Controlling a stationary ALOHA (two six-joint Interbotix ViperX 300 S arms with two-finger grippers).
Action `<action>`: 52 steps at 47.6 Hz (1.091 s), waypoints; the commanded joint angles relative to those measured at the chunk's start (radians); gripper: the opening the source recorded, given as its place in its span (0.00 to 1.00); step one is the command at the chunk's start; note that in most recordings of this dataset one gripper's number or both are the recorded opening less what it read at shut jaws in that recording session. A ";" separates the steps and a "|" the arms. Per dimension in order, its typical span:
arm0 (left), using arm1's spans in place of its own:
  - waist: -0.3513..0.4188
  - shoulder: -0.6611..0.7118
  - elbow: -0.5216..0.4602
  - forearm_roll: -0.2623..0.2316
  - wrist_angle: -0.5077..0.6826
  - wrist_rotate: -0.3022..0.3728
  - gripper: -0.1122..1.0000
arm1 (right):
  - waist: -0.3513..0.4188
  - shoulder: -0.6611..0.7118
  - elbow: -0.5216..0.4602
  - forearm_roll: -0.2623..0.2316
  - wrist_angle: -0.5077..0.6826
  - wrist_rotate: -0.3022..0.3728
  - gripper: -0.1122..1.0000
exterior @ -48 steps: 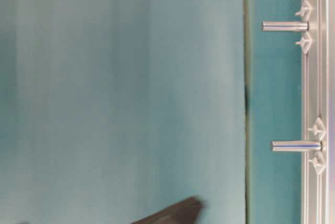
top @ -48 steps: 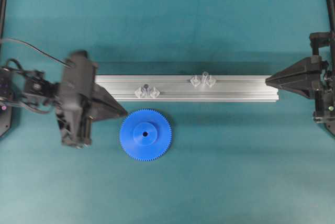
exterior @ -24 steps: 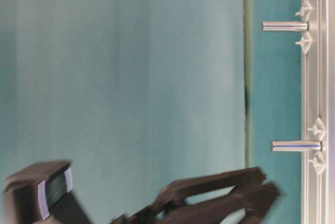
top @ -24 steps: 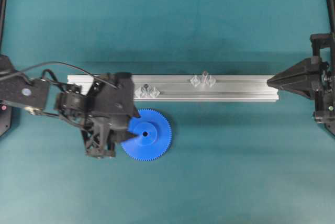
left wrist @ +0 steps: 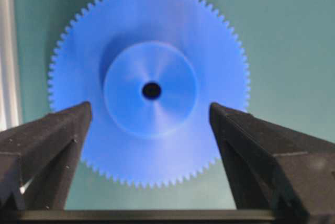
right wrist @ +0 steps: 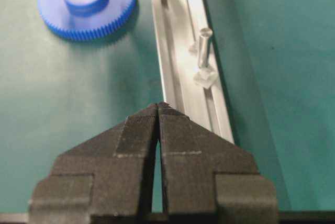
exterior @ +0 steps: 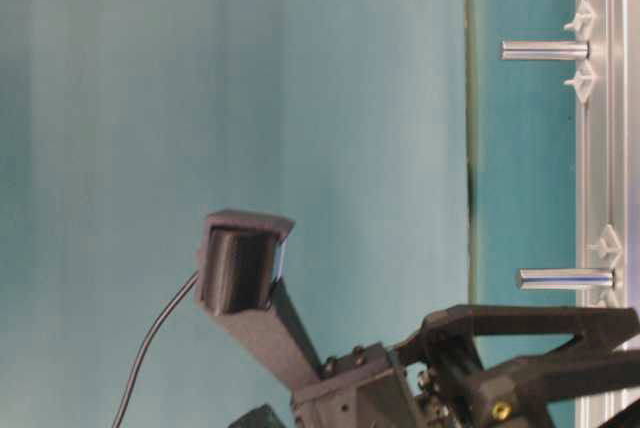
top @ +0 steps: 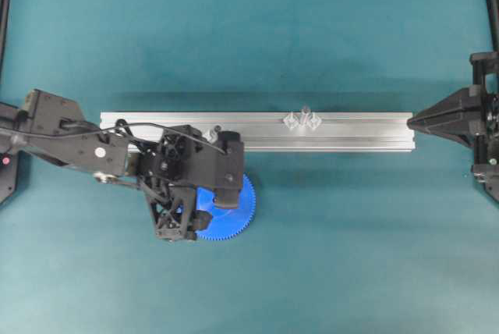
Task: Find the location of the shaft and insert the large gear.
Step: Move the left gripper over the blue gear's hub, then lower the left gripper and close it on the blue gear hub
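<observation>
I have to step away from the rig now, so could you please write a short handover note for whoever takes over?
Left gripper: open, jaws either side of the large gear's hub, nothing gripped yet.
Right gripper: shut, empty, parked off the right end of the rail.
Large gear: flat on the table in front of the rail, hub up.
Shafts: two upright pins on the rail; one mid-rail, the other close to the left gripper.
Done: approach to the gear.
Left: grip, lift, seat the gear on a shaft.
</observation>
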 commanded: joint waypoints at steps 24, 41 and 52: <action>-0.008 0.057 -0.044 0.003 -0.005 -0.003 0.93 | -0.005 0.005 -0.002 0.002 -0.002 0.008 0.15; -0.008 0.083 -0.055 0.003 -0.005 -0.009 0.93 | -0.005 0.003 0.003 0.002 -0.002 0.011 0.15; -0.008 0.092 -0.055 0.003 -0.005 -0.011 0.93 | -0.005 0.000 0.012 0.002 -0.005 0.011 0.15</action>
